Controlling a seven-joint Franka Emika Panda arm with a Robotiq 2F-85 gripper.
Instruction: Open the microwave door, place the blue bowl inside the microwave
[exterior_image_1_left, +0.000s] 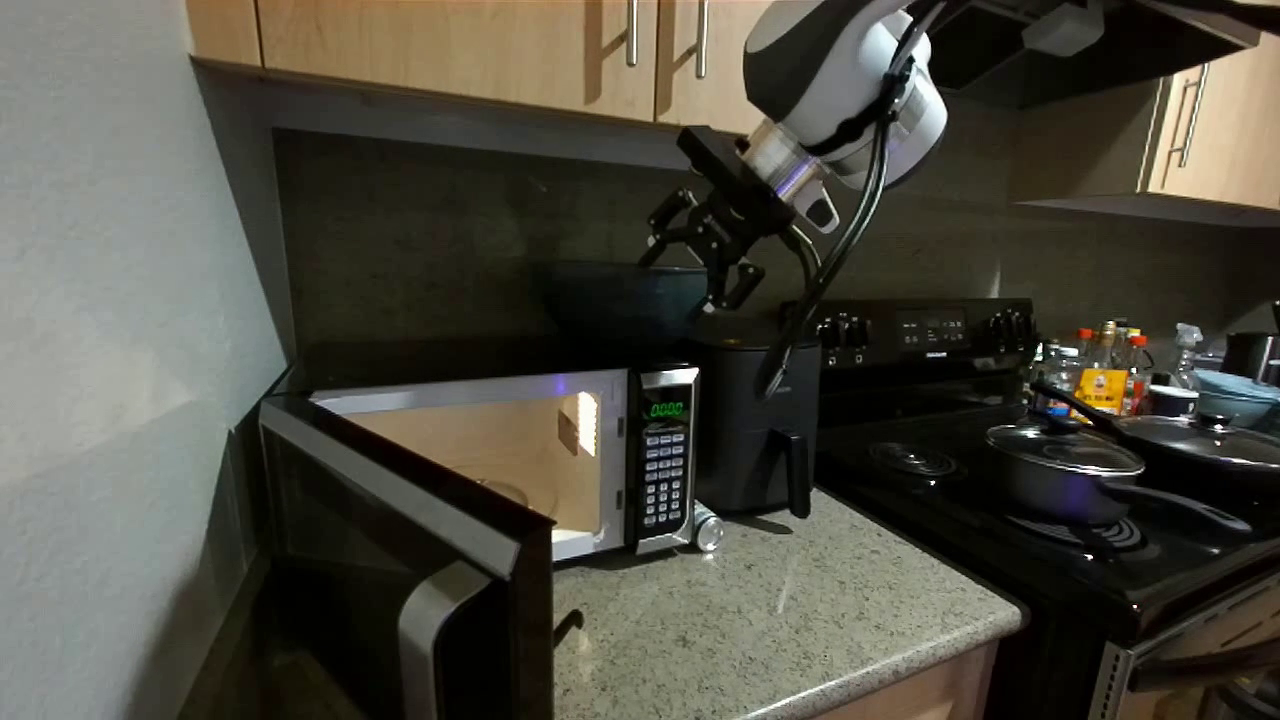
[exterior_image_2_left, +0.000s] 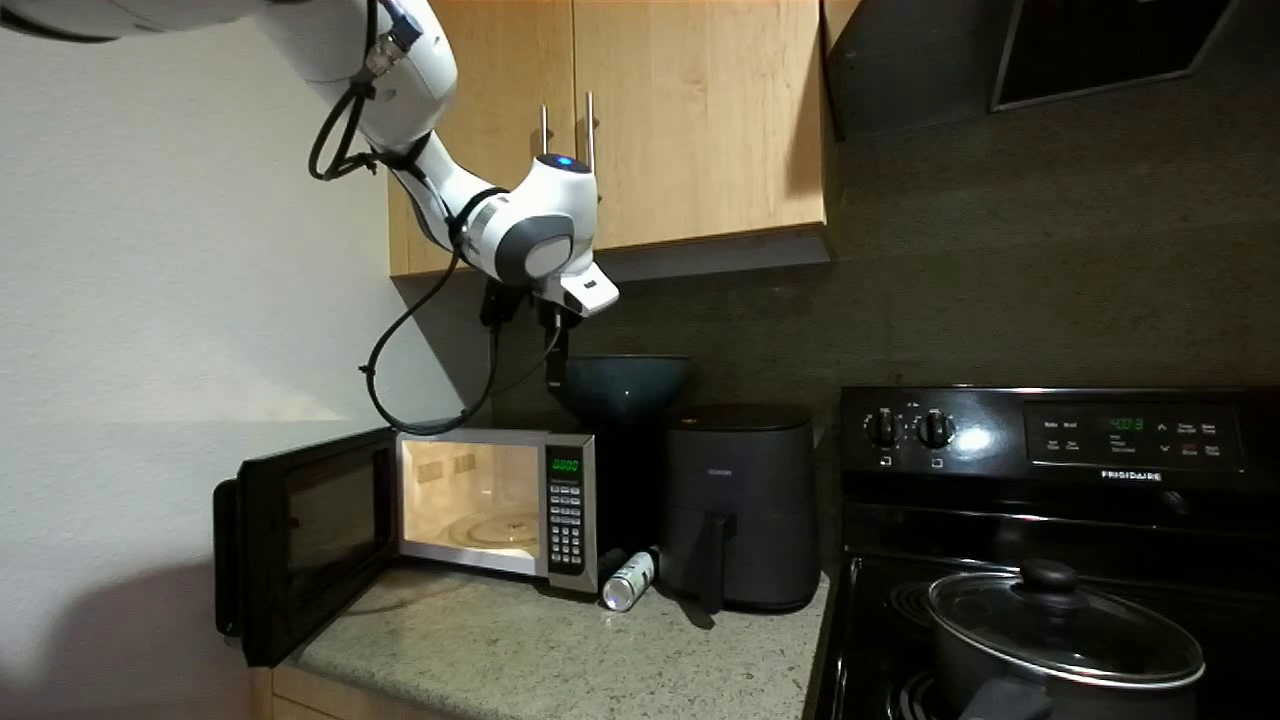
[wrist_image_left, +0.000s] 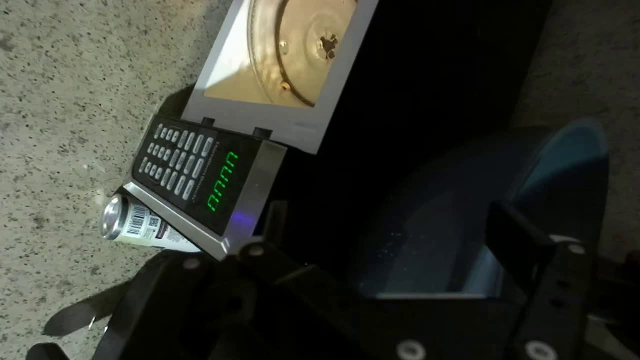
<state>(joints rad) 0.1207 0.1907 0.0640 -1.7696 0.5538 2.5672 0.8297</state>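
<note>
I have my one gripper (exterior_image_1_left: 680, 284), its two jaws spread apart, near the one blue bowl (exterior_image_1_left: 618, 302) above centre in an exterior view, while one microwave (exterior_image_1_left: 614, 462) sits left of centre, its single door (exterior_image_1_left: 392, 530) wide open, and one can (exterior_image_1_left: 709, 530) lies lower centre.

The microwave (exterior_image_2_left: 566, 505) looks metal-trimmed, the bowl (exterior_image_2_left: 627, 388) smooth and glossy, the cabinets (exterior_image_2_left: 690, 130) wooden.

Warm light is glowing inside the microwave (exterior_image_2_left: 508, 465), while the backsplash (exterior_image_2_left: 1010, 290) is lying dim. Glare is spotting the stove panel (exterior_image_2_left: 1010, 440) in an exterior view, and a shadow is darkening the wall (exterior_image_2_left: 170, 320). In the wrist view, the bowl (wrist_image_left: 435, 225) is merging softly into black shadow.
</note>
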